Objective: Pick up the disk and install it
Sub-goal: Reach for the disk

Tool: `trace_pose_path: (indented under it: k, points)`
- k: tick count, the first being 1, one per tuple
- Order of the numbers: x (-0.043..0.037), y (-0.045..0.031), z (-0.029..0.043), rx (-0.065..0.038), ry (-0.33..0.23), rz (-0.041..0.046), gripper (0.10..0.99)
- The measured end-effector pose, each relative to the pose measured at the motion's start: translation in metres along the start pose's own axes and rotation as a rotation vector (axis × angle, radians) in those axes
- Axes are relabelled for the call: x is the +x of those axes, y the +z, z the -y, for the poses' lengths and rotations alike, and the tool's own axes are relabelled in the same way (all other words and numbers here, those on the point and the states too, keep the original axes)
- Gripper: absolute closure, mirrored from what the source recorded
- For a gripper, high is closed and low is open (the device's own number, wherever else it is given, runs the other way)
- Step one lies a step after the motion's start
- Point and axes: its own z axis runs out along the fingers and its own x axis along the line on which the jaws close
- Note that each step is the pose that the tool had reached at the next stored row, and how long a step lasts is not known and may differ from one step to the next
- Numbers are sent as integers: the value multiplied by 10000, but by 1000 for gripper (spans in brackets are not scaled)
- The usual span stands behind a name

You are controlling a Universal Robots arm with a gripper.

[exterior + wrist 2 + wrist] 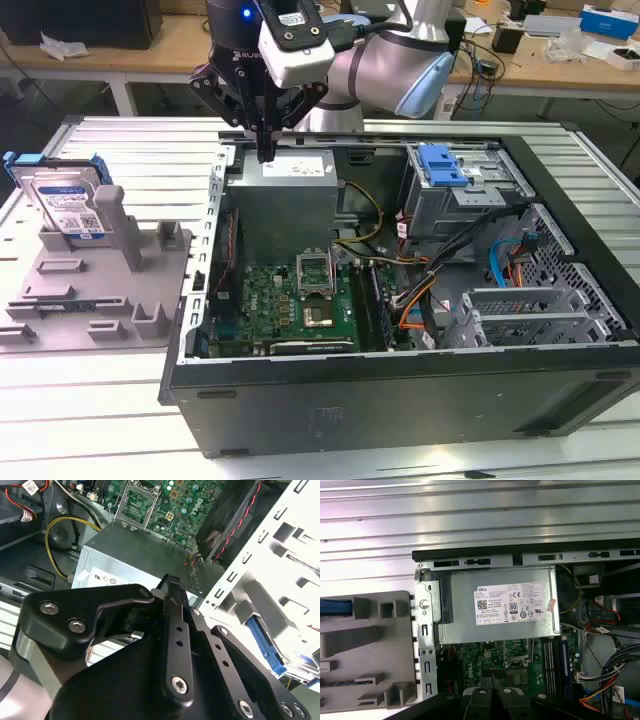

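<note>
Approach stage — gripper [266, 153] clenched empty above the case [400, 375], upper centre; disk [68, 205] untouched in holder [100, 295] at left — grasp calling for parted jaws.

Open computer case [530, 556] lies on a ribbed metal table [470, 515]. Inside, close against the case's black rim, sits a silver power supply [462, 610] with a white label [512, 603] facing the camera. A green motherboard [480, 660] adjoins it, with the processor socket [516, 656] near the supply and memory slots [549, 662] just beside the socket. Yellow, red, orange and blue cables [615, 675] crowd the side of the case away from the grey moulded fixture [365, 645], which sits just outside the case wall. The disk [335, 608] shows as a blue strip standing in that fixture. The black gripper [493, 684] hangs over the power supply.
</note>
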Motion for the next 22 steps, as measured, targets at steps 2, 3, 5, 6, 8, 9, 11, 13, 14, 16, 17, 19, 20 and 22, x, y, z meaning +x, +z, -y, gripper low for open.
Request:
trace_pose_path:
  k: [2,3,5,6,8,9,11,13,14,16,17,19,20,22]
  points:
    - [0,0,0,0,0,0,980]
    - [0,0,0,0,0,0,980]
    - [0,0,0,0,0,-1,980]
    - [0,0,0,0,0,0,980]
    - [0,0,0,0,0,0,980]
    - [2,0,0,0,0,0,980]
    - [14,0,1,-1,1,0,980]
    - [93,-1,0,1,3,-24,980]
    - [120,0,-1,3,2,-46,980]
    - [183,2,-8,5,2,-83,980]
    - [246,3,-15,9,6,-107,980]
    - [332,9,-27,9,4,-129,980]
    - [407,13,-36,11,7,-141,980]
    - [537,24,-45,12,8,-153,980]
